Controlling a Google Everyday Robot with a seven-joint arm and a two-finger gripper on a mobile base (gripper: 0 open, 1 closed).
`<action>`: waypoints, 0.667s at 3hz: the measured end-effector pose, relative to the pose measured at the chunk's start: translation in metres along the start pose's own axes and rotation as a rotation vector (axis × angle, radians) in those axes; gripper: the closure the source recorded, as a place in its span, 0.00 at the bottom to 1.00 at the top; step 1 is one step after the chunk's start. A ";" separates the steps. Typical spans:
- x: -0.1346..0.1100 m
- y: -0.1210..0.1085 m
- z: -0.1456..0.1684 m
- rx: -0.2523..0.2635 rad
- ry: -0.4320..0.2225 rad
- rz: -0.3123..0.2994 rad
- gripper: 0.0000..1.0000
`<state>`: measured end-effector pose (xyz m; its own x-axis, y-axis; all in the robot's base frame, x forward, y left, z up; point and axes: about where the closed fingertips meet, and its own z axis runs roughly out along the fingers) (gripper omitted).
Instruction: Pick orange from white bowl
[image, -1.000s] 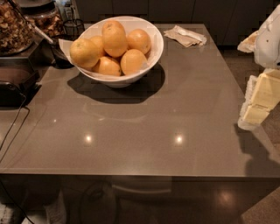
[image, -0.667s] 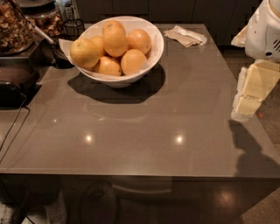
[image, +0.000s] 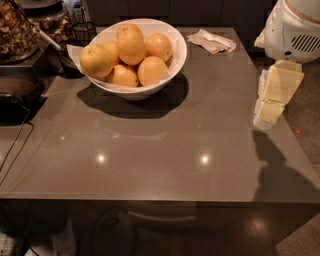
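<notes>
The white bowl stands at the back left of the grey table, lined with white paper. It holds several oranges piled up; the topmost orange sits in the middle of the pile. My gripper, cream-coloured below a white arm housing, hangs over the table's right edge. It is far to the right of the bowl and holds nothing that I can see.
A crumpled napkin lies at the back of the table, right of the bowl. Jars of nuts and a black appliance with a cable stand off the left side. The arm's shadow falls at the front right.
The arm and gripper have come further into view from the right, moving left over the table's right edge. The bowl and oranges have not moved.
</notes>
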<state>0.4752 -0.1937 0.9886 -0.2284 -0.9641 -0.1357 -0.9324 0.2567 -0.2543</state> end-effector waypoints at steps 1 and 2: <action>-0.026 -0.023 -0.003 -0.004 -0.064 0.022 0.00; -0.064 -0.060 -0.007 -0.011 -0.106 0.056 0.00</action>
<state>0.5440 -0.1483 1.0190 -0.2499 -0.9353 -0.2506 -0.9221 0.3089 -0.2332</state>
